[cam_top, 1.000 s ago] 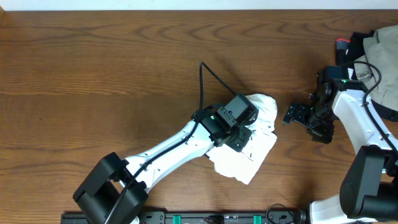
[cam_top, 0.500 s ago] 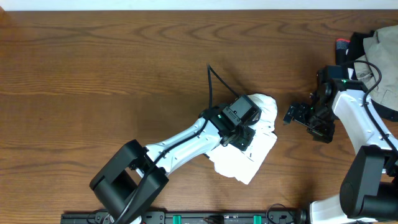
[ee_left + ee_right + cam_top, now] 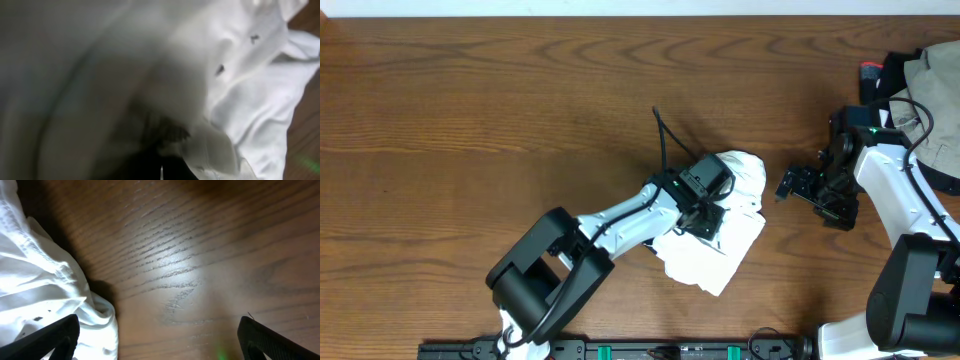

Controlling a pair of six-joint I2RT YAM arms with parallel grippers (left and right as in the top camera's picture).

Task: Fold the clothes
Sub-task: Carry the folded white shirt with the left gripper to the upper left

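On the wooden table (image 3: pixel 470 100) the clothes (image 3: pixel 738 240), a folded white bundle, lie four o'clock from centre, where the closed left gripper (image 3: pixel 711 222) on top should press evenly, the wide-open right gripper (image 3: pixel 787 185) hovering clear at their three o'clock.

- Place: a robot test bench, lab-type setting.
- Dark brown wood-grain tabletop (image 3: pixel 470 120); pale wall strip (image 3: pixel 620 7) along its far edge.
- My white-and-black jointed left arm (image 3: pixel 620 214) and right arm (image 3: pixel 902 192) rise from the near edge.
- Black mounting rail with green fittings (image 3: pixel 650 351) runs there.
- Heap of beige cloth (image 3: pixel 942 85) at the right edge.
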